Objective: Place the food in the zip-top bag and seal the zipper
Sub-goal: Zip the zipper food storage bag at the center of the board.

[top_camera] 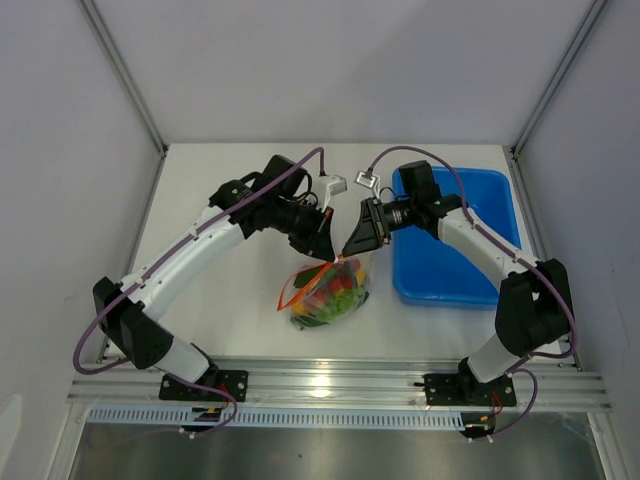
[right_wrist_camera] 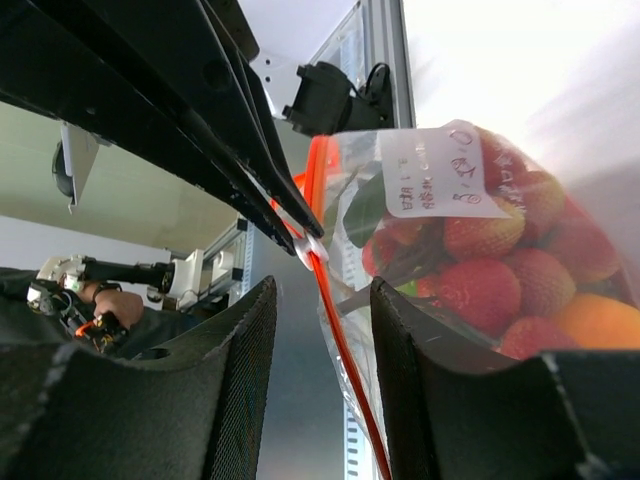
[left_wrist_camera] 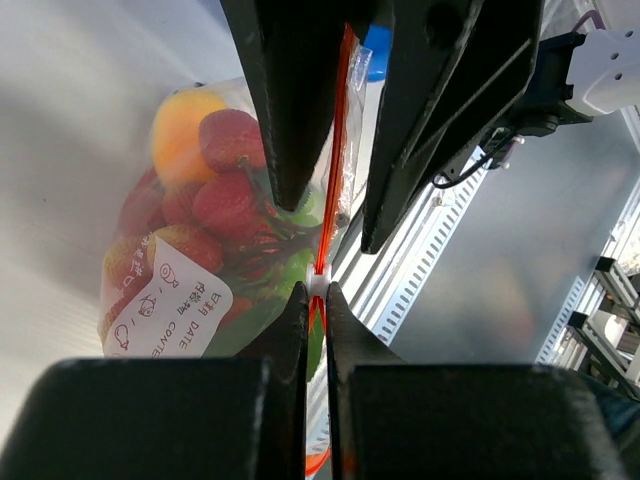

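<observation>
Between the arm tips, mid-worktop [top_camera: 235,315]: the zip-top bag [top_camera: 325,298] sits with the food [left_wrist_camera: 225,195] inside and its mouth raised. Left hand [left_wrist_camera: 318,290] is pinched together on the zipper [left_wrist_camera: 338,150]. Right hand [right_wrist_camera: 325,290] stands apart, one finger either side of the strip, not touching it as far as I can see. (K.)

Noted. Seal state? (M.)

Cannot tell; no view shows the tracks mated. Small white piece at the left pinch, possibly a slider, unconfirmed. (K.)

Risks, my judgement:
1. Right hand closes off-line and catches bag film instead of strip, so a run along the mouth leaves gaps.
2. Thin strip slips from the left pinch under a sideways pull. The loaded bag then sags, the mouth gapes and food could spill.
3. Too hard a pull drags the whole bag toward the blue tub [top_camera: 450,285]. (M.)
</observation>
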